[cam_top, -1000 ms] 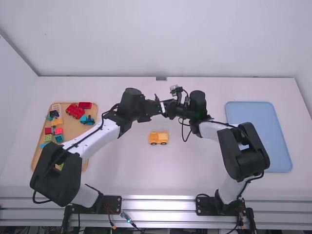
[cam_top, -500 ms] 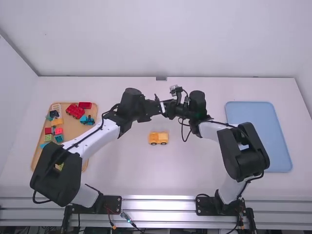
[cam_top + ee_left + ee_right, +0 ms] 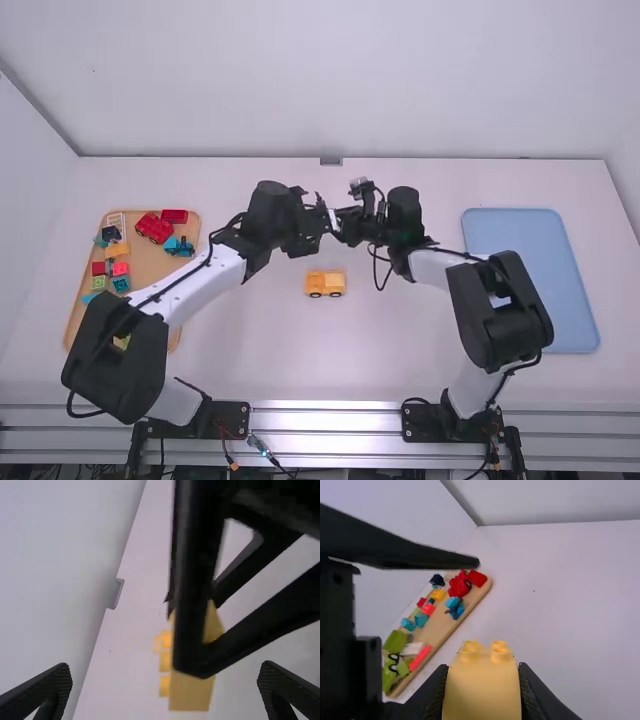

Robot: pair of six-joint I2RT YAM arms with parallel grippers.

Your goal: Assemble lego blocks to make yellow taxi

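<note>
Across the white table (image 3: 240,350), the 2 arms meet above the middle. The left gripper (image 3: 165,680) has its fingers spread wide with a yellow block still between them; the right gripper (image 3: 482,680) has its fingers closed on the sides of that block (image 3: 482,695), studs (image 3: 501,652) clear. On the table, nearer the camera than the 2 grippers, sits the yellow car base (image 3: 325,284).

The base should be light and rigid, likely to slide or roll if nudged; I'd steady it by its sides. The block should be light, hard plastic, smooth enough to twist under a lopsided pinch, so opposite flat faces are the place to grip, well below the studs.

Against 0.5 s ago, the left gripper has opened its fingers; the right arm and car base look unmoved.
</note>
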